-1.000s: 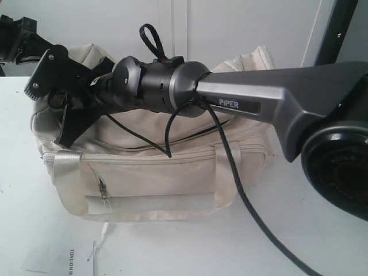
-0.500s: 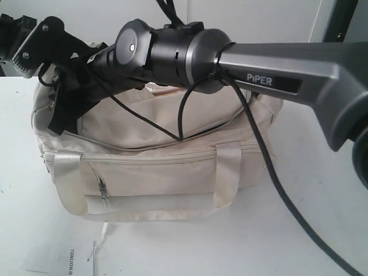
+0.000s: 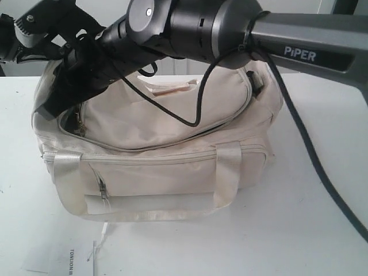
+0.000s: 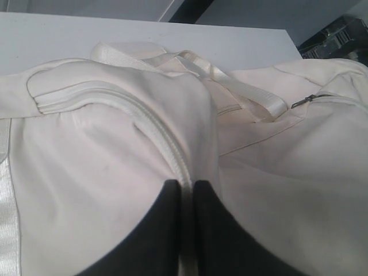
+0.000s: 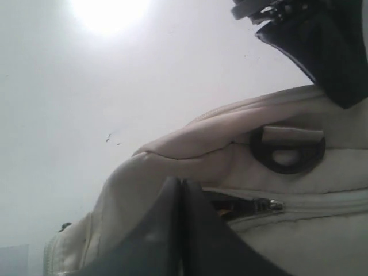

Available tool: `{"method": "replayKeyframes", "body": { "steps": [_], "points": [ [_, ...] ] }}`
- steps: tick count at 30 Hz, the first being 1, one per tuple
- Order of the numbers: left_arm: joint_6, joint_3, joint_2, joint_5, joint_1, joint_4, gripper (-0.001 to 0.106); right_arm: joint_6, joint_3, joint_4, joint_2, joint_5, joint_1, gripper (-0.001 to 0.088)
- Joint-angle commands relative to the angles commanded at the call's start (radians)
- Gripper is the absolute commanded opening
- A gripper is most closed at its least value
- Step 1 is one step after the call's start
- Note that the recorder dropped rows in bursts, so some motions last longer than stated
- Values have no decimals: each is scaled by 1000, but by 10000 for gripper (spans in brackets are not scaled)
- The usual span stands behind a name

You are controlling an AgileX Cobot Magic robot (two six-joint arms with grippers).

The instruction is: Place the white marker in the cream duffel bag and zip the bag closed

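The cream duffel bag (image 3: pixel 167 167) stands on the white table (image 3: pixel 322 236). Its main zip shows a dark gap at the left end (image 3: pixel 72 119). My right gripper (image 3: pixel 49 109) reaches across to that end. It (image 5: pixel 181 181) is shut, fingertips pressed together against the bag's end, with nothing seen between them. The zip slider (image 5: pixel 270 204) and a black strap ring (image 5: pixel 287 152) lie beside it. My left gripper (image 4: pixel 185 184) is shut on the bag's zip seam (image 4: pixel 155 135); in the exterior view only its dark body (image 3: pixel 8 46) shows. The white marker is out of view.
The right arm's black cable (image 3: pixel 313 152) hangs over the bag's right end and down across the table. A paper label (image 3: pixel 72 261) lies at the front edge. The bag's webbing handles (image 3: pixel 227 172) hang down the front, by the front pocket zip (image 3: pixel 102 190).
My right arm and gripper have risen, uncovering the bag's top and the zip gap at the left end. The bag's top stands lower.
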Motion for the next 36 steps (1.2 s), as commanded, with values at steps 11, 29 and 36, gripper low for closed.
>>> {"method": "replayKeyframes", "body": {
  "steps": [11,29,36],
  "points": [
    [12,0,0,4,0,0,10,248,0,-150,48,11,-3,523],
    [18,0,0,4,0,0,10,615,0,-148,113,-167,14,506],
    [18,0,0,4,0,0,10,643,0,-153,127,-158,14,497]
  ]
}}
